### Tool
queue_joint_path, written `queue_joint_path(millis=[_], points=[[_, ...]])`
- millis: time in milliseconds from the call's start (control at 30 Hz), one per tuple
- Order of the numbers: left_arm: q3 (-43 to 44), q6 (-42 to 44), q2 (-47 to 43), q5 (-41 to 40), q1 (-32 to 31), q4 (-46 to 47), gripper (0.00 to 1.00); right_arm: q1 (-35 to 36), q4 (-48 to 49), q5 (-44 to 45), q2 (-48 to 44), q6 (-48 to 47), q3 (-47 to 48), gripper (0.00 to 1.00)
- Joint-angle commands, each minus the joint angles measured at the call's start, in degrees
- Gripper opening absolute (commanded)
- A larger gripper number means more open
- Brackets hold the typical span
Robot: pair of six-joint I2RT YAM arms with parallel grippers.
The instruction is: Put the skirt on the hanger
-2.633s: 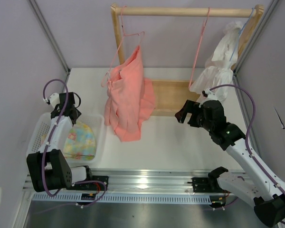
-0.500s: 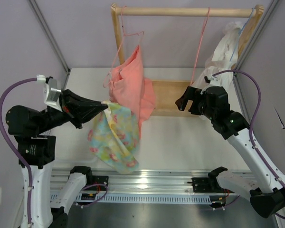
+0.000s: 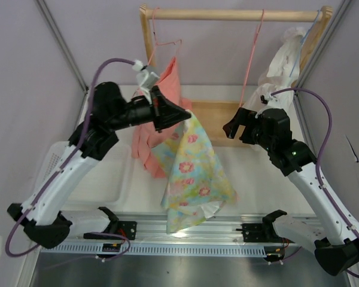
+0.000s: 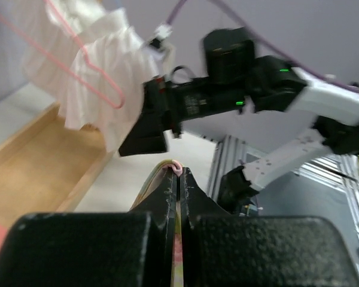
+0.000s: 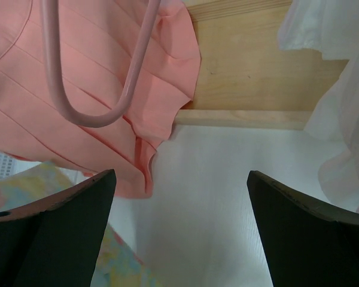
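Observation:
My left gripper is shut on the top edge of the skirt, a pastel floral cloth that hangs free above the table in front of the salmon garment. In the left wrist view the jaws are pressed together, with the skirt's hem peeking out at their tips. The hanger, thin and pale pink, hangs bare from the rail at the right of middle. My right gripper stands open and empty just below it. The right wrist view shows the hanger's curved corner above the wide-apart right gripper and the skirt at lower left.
A salmon garment hangs on a like pink hanger at the rail's left. A white ruffled garment hangs at the far right. The wooden rail spans the back, and its wooden base lies on the table. A white basket stands at left.
My left arm lifted the skirt out of the basket and swung it up and right, from the left side to the middle in front of the rack. The right arm has barely moved.

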Motion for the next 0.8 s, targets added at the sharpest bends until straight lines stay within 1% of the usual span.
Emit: queue_joint_path(millis=[0,33,100,200,233,267,300,333,367,400,433,467,500,533,567,600,633,667,700,767], points=[[6.6,4.7,5.6,-17.8,-5.0,-2.8,0.00,-0.4,-0.4,0.9,-1.5,-1.0,2.7,0.99],[7.3,5.0,6.9,-22.1,-5.6,-3.9,0.00,-0.5,-0.5,0.8,-1.4,-1.1,2.9,0.99],[9.3,4.7,10.0,-26.6,-7.4,-4.6,0.00,-0.5,-0.7,0.8,-1.3,-1.3,3.5,0.99],[10.0,4.1,12.6,-33.0,-10.3,-4.9,0.00,-0.7,-1.2,0.9,-1.2,-1.4,4.2,0.99],[10.1,3.8,14.3,-37.2,-12.4,-5.6,0.00,-0.6,-1.6,1.3,-1.2,-1.6,4.4,0.99],[9.7,3.4,15.0,-39.1,-13.5,-5.9,0.00,-0.7,-2.5,1.8,-1.2,-1.6,4.6,0.99],[8.0,3.0,15.7,-42.6,-14.6,-5.8,0.00,-0.7,-3.0,2.3,-1.2,-1.5,4.6,0.99],[7.0,1.8,16.3,-45.6,-17.1,-5.6,0.00,-0.7,-3.5,3.2,-1.4,-1.4,4.5,0.99],[4.4,1.3,16.5,-51.2,-18.5,-4.4,0.00,-0.6,-4.5,3.6,-1.6,-1.4,4.4,0.99],[3.0,0.7,16.7,-55.0,-20.0,-3.8,0.00,-0.7,-4.9,4.1,-1.7,-1.4,3.8,0.99],[-1.4,-0.4,16.9,-58.8,-23.0,-3.2,0.00,-0.7,-5.3,4.4,-2.1,-1.3,3.5,0.99],[-3.1,-0.8,17.1,-62.9,-24.2,-2.1,0.00,-0.6,-5.6,4.9,-2.3,-1.3,3.0,0.99],[-4.5,-1.3,17.2,-64.2,-25.6,0.2,0.00,-0.6,-6.2,5.1,-2.6,-1.3,2.0,1.00],[-9.2,-3.0,17.3,-65.2,-28.1,1.4,0.00,-0.7,-6.4,5.5,-3.1,-1.2,1.6,0.99],[-10.7,-4.0,17.8,-67.6,-29.2,2.5,0.00,-0.7,-6.8,6.1,-3.3,-1.1,1.1,0.99],[-12.2,-6.7,18.1,-69.3,-30.5,4.1,0.00,-0.6,-7.5,6.5,-3.5,-1.1,0.6,0.99],[-16.6,-8.0,18.5,-69.9,-31.9,5.0,0.00,-0.7,-8.0,7.1,-3.6,-1.0,0.4,0.99],[-18.0,-9.1,19.2,-69.6,-32.2,6.2,0.02,-0.6,-8.3,7.5,-3.9,-0.9,0.1,0.99],[-20.3,-11.2,19.7,-68.8,-32.5,7.9,0.11,-0.6,-8.9,8.3,-4.0,-0.8,-0.1,0.99],[-22.7,-11.1,20.6,-66.7,-32.9,10.1,0.15,-0.7,-9.1,8.5,-4.4,-0.3,-1.4,1.00]])
